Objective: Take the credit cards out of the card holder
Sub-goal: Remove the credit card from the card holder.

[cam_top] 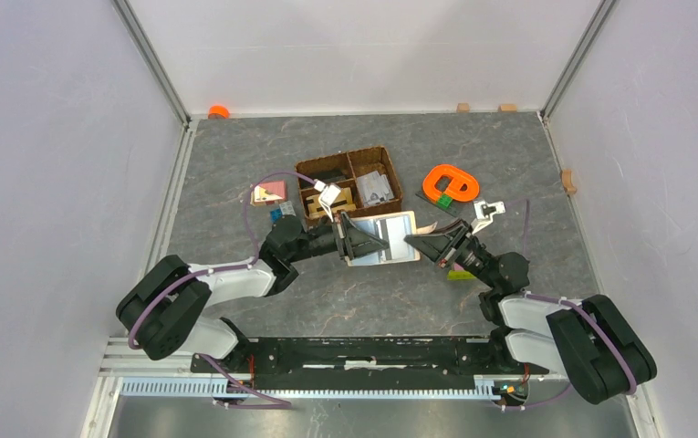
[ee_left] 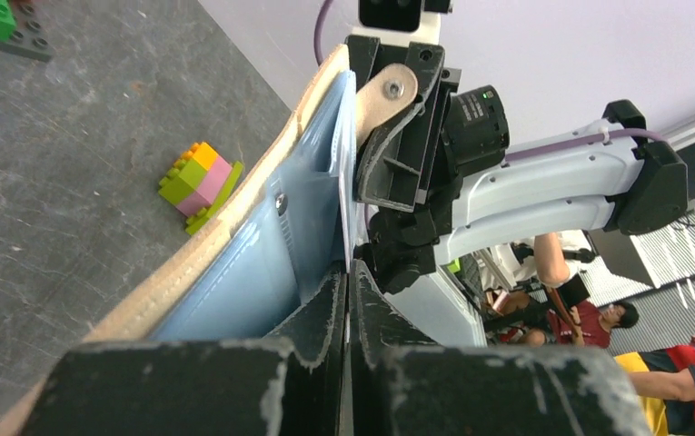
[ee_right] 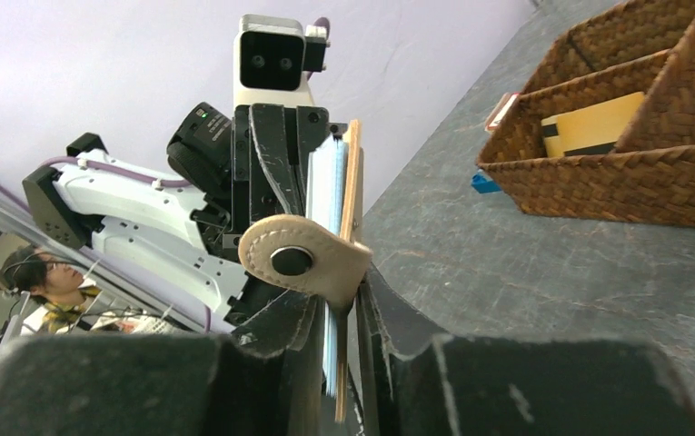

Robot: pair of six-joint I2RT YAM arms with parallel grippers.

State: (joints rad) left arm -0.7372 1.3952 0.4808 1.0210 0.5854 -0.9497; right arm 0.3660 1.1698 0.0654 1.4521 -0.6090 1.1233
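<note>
Above the grey table (cam_top: 509,155), the card holder (cam_top: 389,228) hung just nearside of the woven basket (cam_top: 398,173).
The left gripper (cam_top: 361,245) was clenched on one end. The right gripper (cam_top: 416,242) straddled the snap-tab end, grip unclear. The holder's long axis ran jaw to jaw, both arms equally near.

No legible text, labels, brands or numbers in any view; checked card holder (cam_top: 401,228), basket (cam_top: 327,166), toy bricks (ee_left: 200,179)
</note>
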